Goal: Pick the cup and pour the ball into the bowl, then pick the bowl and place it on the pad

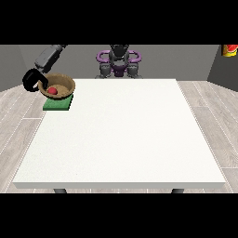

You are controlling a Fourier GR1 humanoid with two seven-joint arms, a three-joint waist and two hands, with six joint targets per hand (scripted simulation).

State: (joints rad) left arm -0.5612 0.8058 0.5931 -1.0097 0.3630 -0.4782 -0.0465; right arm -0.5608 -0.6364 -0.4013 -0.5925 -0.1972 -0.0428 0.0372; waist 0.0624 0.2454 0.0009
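Bowl (pixel 59 86) first: we see the brown bowl at the table's far corner at the view's left, held just above the green pad (pixel 57 105), which lies at the edge of the white table (pixel 121 139). Inside the bowl we make out the red ball (pixel 53 90), resting towards the side nearest the hand. The hand at the view's left (pixel 33 81) is black and sits against the bowl's rim on its outer side, with its grey arm reaching down from above; its fingers look curled round that rim, so we take it as holding the bowl. We find no cup anywhere on the table. Of the other hand we see nothing. The robot's torso (pixel 118 60) stands behind the table's far edge, and a red and yellow object (pixel 229 50) shows at the upper right corner.
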